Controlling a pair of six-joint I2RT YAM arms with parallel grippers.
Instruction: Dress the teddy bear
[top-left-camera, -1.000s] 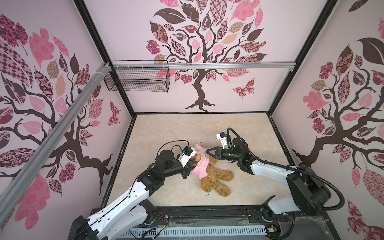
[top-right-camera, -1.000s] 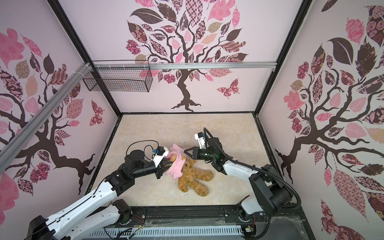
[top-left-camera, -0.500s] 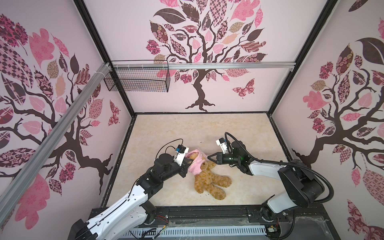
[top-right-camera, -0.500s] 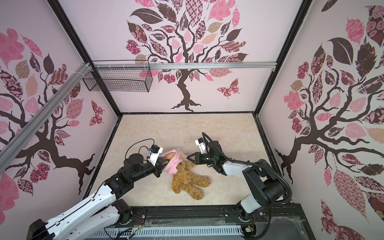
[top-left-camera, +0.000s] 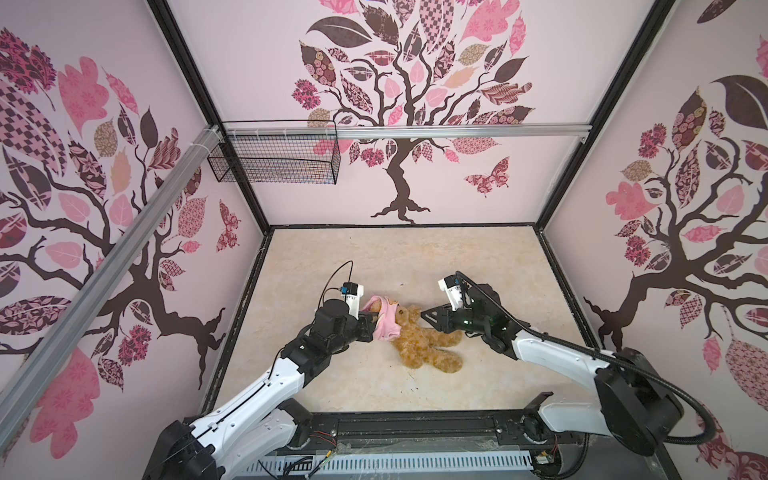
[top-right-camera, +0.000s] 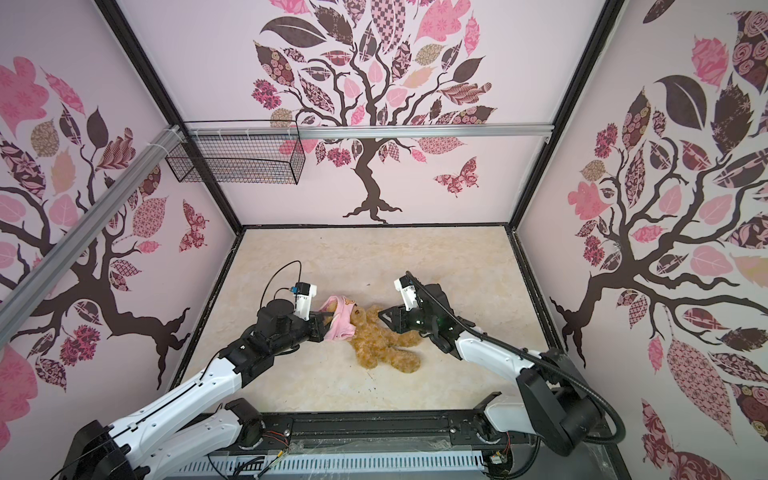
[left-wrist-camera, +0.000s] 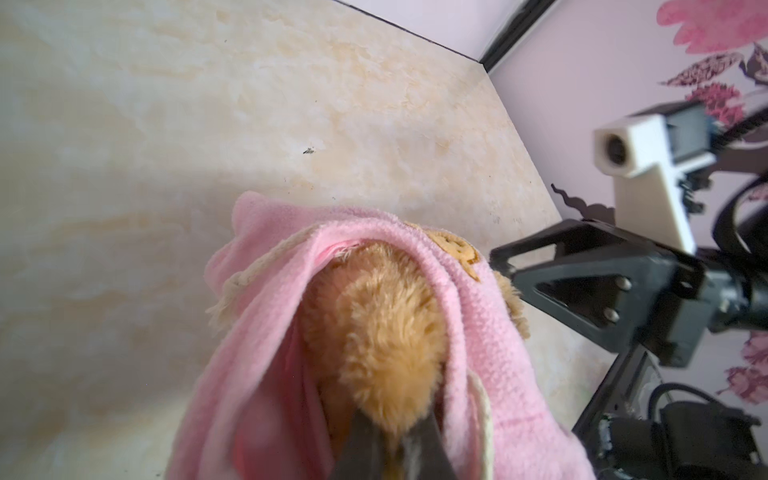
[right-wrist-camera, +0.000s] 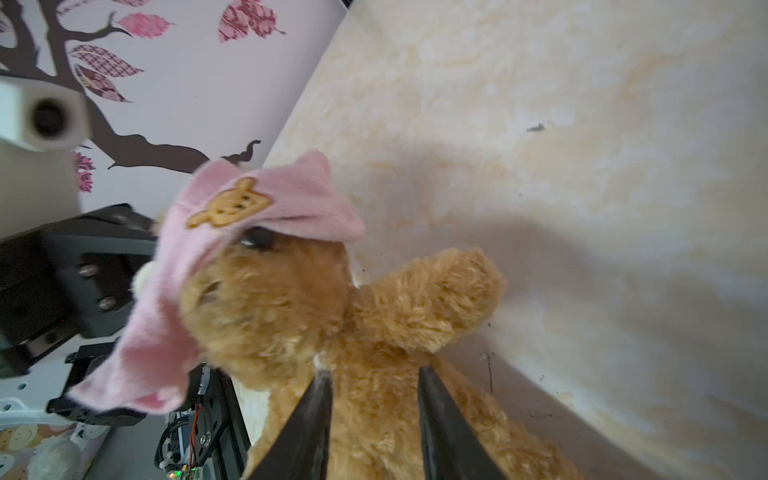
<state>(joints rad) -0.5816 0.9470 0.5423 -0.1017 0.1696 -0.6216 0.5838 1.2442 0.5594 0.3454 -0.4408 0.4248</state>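
Near the middle of the surface lies the teddy bear, the pink shirt bunched over its head. The right fingers, pinched shut a second ago, now stand partly parted and empty just beside the bear's chest. The left fingers stay closed on the bear's fur. A fresh grip to tug the shirt down seems likely.

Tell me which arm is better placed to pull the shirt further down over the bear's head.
Right, probably: the left end effector is shut on the bear's fur; the right end effector is open, off the shirt.
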